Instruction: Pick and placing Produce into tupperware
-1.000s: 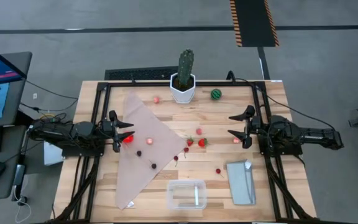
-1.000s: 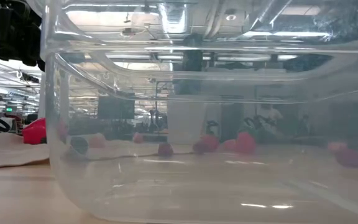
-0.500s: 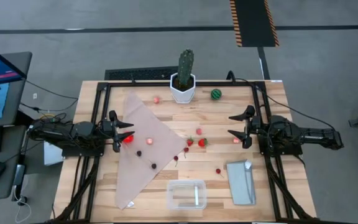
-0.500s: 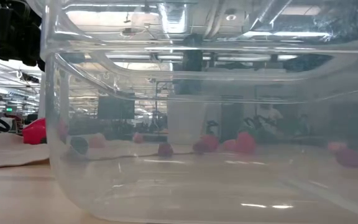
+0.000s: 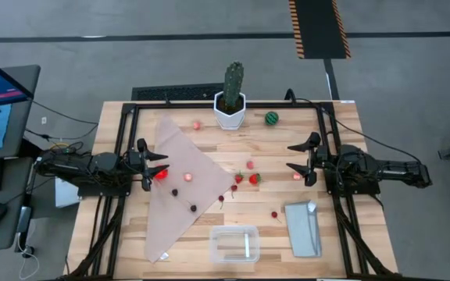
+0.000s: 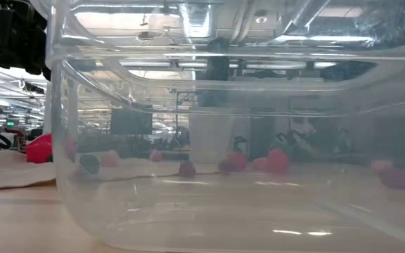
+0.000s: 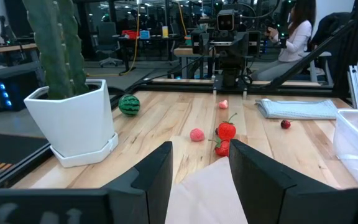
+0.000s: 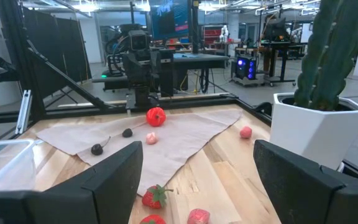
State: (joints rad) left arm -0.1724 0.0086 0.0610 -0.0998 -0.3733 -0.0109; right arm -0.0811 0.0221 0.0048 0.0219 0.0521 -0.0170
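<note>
From above, the clear tupperware [image 5: 234,243] lies at the near edge of the desk [image 5: 342,125], long axis running left to right, well apart from both sets of jaws. The left jaws [image 5: 156,165] hang part open above a red strawberry [image 5: 161,175] on the beige cloth [image 5: 182,183]; the right jaws [image 5: 303,160] stand open, a pink bit [image 5: 295,176] just beside them. In the low view the tub wall fills the frame, blurring the fruit behind. The left wrist view shows the jaws empty; ahead lie strawberries [image 7: 226,131]. The right wrist view cuts off the cactus [image 8: 331,53].
</note>
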